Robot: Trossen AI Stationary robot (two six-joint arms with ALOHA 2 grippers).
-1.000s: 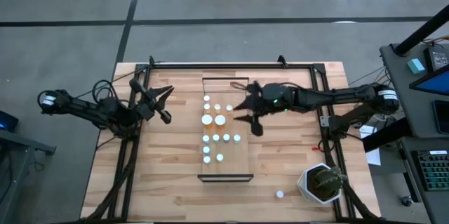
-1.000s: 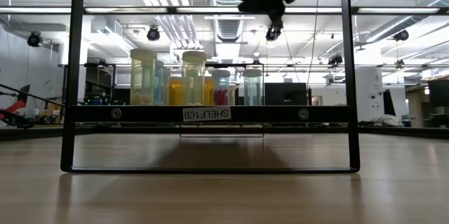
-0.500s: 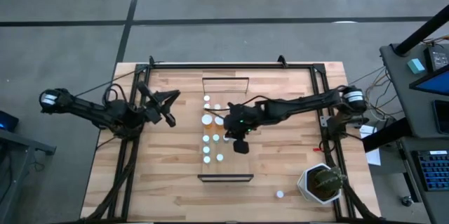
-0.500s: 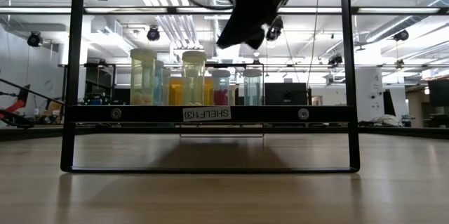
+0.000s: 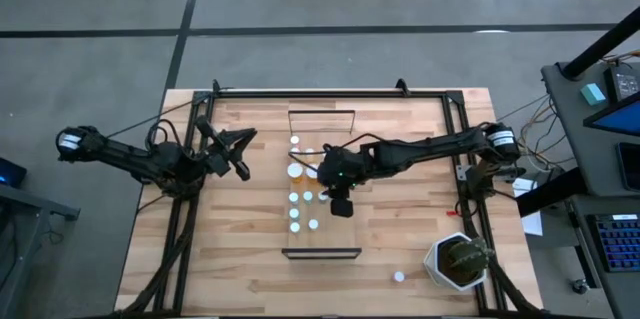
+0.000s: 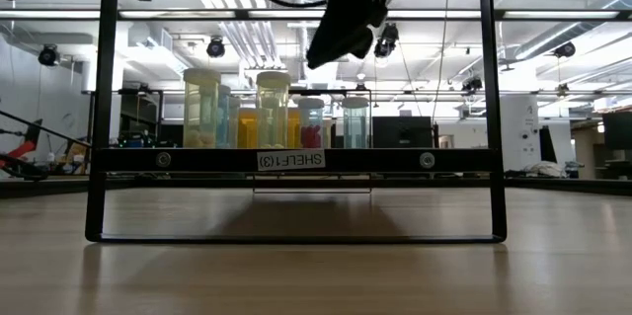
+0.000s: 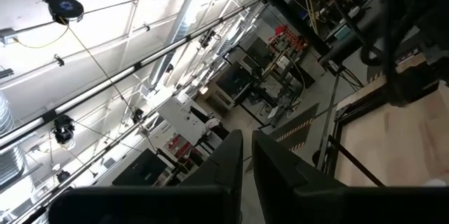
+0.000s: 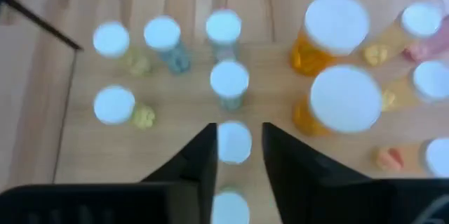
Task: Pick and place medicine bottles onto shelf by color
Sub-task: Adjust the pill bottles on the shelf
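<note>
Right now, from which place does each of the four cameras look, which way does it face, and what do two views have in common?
High view: overhead, facing down; both arms, shelf, left gripper shut.
Low view: table height, facing level across; shelf rail, bottles, right gripper above.
Left wrist view: on left arm, facing up into the room; own fingers together.
Right wrist view: on right arm, facing down; own fingers above a white cap.
Shared: high and right wrist views both show white-capped bottles.
</note>
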